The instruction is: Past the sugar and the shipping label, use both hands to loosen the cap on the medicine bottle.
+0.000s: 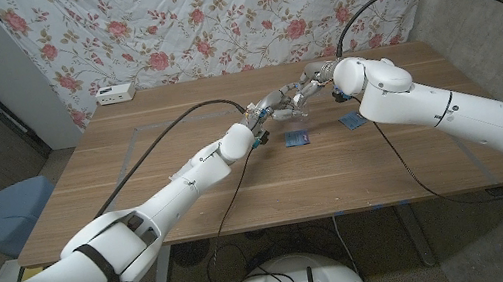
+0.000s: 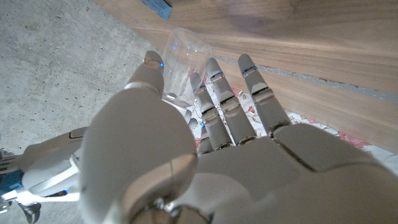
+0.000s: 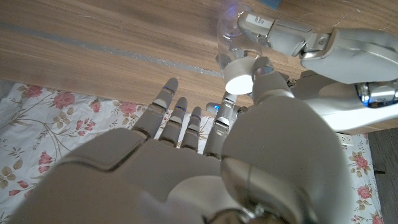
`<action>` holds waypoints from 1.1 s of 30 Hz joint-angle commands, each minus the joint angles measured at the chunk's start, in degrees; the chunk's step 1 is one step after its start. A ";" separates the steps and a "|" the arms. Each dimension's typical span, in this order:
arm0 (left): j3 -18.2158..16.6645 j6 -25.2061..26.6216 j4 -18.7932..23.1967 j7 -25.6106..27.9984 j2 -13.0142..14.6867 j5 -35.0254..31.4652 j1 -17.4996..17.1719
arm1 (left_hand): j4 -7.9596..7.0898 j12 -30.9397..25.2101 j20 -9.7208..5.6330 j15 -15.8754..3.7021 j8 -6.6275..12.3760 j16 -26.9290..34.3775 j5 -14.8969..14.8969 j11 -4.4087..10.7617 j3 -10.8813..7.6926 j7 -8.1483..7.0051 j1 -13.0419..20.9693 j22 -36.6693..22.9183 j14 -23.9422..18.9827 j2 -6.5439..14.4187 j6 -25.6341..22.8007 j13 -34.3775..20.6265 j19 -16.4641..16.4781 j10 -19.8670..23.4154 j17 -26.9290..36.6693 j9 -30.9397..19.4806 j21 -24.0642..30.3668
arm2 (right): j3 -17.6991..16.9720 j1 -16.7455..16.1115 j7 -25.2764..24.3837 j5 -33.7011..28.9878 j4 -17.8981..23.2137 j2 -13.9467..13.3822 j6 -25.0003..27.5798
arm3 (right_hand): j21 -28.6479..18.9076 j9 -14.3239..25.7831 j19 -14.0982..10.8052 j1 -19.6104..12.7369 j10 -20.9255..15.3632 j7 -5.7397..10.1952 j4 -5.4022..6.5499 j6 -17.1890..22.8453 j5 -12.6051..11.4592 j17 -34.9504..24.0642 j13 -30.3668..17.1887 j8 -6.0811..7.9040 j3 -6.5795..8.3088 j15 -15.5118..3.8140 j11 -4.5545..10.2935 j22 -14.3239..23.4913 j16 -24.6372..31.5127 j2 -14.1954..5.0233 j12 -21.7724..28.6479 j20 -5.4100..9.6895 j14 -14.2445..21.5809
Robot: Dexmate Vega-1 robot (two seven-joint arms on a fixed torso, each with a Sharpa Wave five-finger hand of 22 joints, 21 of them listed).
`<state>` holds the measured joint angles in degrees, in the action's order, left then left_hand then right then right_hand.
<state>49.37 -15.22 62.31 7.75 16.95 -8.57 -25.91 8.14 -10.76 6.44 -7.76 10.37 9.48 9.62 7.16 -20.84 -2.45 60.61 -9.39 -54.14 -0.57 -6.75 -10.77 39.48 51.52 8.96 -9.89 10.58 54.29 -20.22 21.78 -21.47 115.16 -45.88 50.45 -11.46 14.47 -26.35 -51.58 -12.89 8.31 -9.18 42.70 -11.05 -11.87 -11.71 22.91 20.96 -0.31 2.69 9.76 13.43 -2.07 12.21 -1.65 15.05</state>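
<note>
Left hand [image 2: 186, 155] fingers [image 2: 214, 78] wrapped around clear medicine bottle [image 2: 183, 68], steadying it above the tabletop [image 1: 188, 186]. Right hand [image 3: 205, 162] fingers [image 3: 264, 74] pinching white cap [image 3: 239, 73], positioned for counter-rotation.

Both arms have glossy white rounded shells; left arm [image 1: 142, 219] carries a black band near the shoulder, right arm [image 1: 470, 116] a dark inset patch. Black cables run along each. Left hand [image 2: 205, 143] and right hand [image 3: 205, 155]: light grey segmented fingers, small blue lights.
</note>
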 commanded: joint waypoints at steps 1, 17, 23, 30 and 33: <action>0.07 0.61 0.39 -0.13 -0.01 0.13 -0.14 | -0.13 -0.30 -0.08 -2.64 0.19 0.37 0.50 0.89 -0.56 -0.13 0.06 -0.15 -0.02 0.57 -0.23 -0.33 -0.30 1.13 0.20 -0.09 0.01 | -1.08 -0.67 0.05 1.39 -0.04 -0.34 -0.82 | 0.00 0.11 -0.14 -1.02 -0.30 1.98 -0.13 1.62 -0.23 -0.33 -0.07 0.60 0.80 -0.13 0.88 0.10 0.48 -1.15 -0.08 0.68 0.16; 0.09 0.78 0.65 0.03 0.04 0.09 -0.31 | -0.17 -0.25 0.02 -2.62 0.19 0.35 0.49 0.90 -0.87 -0.16 -0.21 -0.16 0.07 0.59 -0.22 -0.33 -0.28 0.96 0.20 -0.09 0.03 | -2.59 -1.61 -0.47 3.56 0.53 -0.97 -1.73 | 0.17 -0.18 0.11 -3.06 -0.36 3.24 -0.64 0.84 0.04 -0.29 -0.02 0.05 1.62 -0.21 1.31 0.10 0.29 -2.46 -0.29 0.82 -0.11; 0.01 0.93 1.08 0.07 0.21 0.19 -0.65 | -0.14 -0.20 0.02 -2.51 0.18 0.37 0.49 0.99 -1.00 -0.19 -0.25 -0.16 0.09 0.58 -0.19 -0.34 -0.24 0.81 0.21 -0.09 0.05 | -2.93 -1.76 -0.51 4.25 0.66 -1.15 -2.23 | 0.21 -0.37 0.25 -4.22 -0.44 4.05 -0.83 0.60 0.18 -0.28 0.01 -0.26 2.12 -0.45 1.58 0.11 0.32 -3.23 -0.36 0.96 0.01; -0.15 1.09 1.69 0.34 0.52 0.10 -1.00 | -0.14 -0.27 0.05 -2.58 0.12 0.39 0.49 0.90 -1.15 -0.20 -0.32 -0.16 0.09 0.60 -0.01 -0.34 -0.29 0.93 0.21 -0.09 0.03 | -3.59 -2.14 -0.80 5.30 0.78 -1.30 -2.90 | 0.23 -0.58 0.33 -5.13 -0.37 4.38 -0.95 0.38 0.30 -0.27 0.02 -0.61 2.48 -0.46 1.84 0.13 0.25 -3.75 -0.44 0.81 -0.11; -0.18 1.16 1.90 0.34 0.62 0.09 -1.10 | -0.12 -0.36 0.03 -2.60 0.09 0.37 0.49 0.92 -1.22 -0.26 -0.34 -0.16 0.16 0.59 0.09 -0.34 -0.27 1.14 0.20 -0.09 0.04 | -3.75 -2.29 -0.97 5.57 0.91 -1.38 -3.01 | 0.23 -0.66 0.36 -5.44 -0.34 4.41 -0.98 0.40 0.35 -0.27 0.02 -0.70 2.58 -0.47 1.88 0.13 0.22 -3.90 -0.47 0.68 -0.15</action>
<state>49.44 -14.36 63.47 7.85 17.21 -8.40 -26.58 8.36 -10.77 6.44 -7.66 10.37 9.47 9.79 7.18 -21.09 -2.45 60.40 -9.48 -54.04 -0.36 -6.75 -10.81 39.48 51.50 8.96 -9.89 10.58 51.49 -21.89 21.36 -17.17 115.74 -46.96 48.26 -11.46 13.68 -26.12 -56.38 -13.20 10.27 -10.21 40.73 -10.79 -11.98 -11.73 22.34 22.93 -0.52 4.22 9.76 13.43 -5.83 11.85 -0.83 14.82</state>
